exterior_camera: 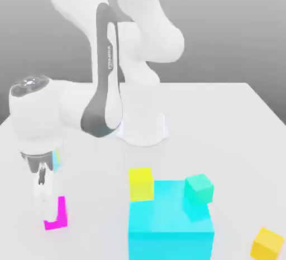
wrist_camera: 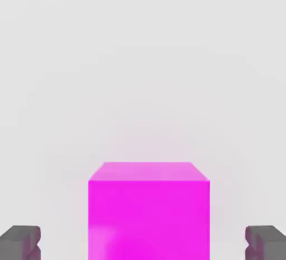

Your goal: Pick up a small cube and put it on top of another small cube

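The small magenta cube [exterior_camera: 58, 217] rests on the white table at the exterior view's lower left, partly covered by my gripper [exterior_camera: 43, 204], which has come down around it. In the hand view the magenta cube [wrist_camera: 148, 211] lies between my two dark fingertips [wrist_camera: 20, 243], with a clear gap on each side. The gripper [wrist_camera: 143, 243] is open and touches nothing. A small yellow cube [exterior_camera: 141, 183] sits on the far left corner of the large cyan block [exterior_camera: 167, 228]. A small teal-green cube [exterior_camera: 199, 189] sits on the block's top near its far right corner.
Another small yellow cube [exterior_camera: 267, 243] lies at the lower right of the exterior view. The arm's white base [exterior_camera: 144, 128] stands at the table's middle back. Open table surface [exterior_camera: 223, 136] stretches to the right of the base.
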You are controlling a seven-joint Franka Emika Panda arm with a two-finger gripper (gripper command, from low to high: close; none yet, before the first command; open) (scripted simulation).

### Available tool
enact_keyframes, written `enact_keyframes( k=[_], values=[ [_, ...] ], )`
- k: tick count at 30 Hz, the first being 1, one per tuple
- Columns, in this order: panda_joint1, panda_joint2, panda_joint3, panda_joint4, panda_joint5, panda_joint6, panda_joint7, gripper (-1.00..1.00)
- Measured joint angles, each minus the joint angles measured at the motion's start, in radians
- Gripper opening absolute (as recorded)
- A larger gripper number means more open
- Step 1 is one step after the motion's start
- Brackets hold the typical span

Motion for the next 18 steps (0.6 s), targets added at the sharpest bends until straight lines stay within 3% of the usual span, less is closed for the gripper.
enact_keyframes(
  k=[7,13,18],
  values=[
    [-0.001,-0.001,0.001,0.000,-0.001,0.001,0.002,-1.00],
    [0.019,-0.196,-0.002,-0.035,-0.020,-0.158,0.016,-1.00],
    [0.222,-0.373,0.127,-0.041,-0.005,-0.322,0.005,-1.00]
  ],
)
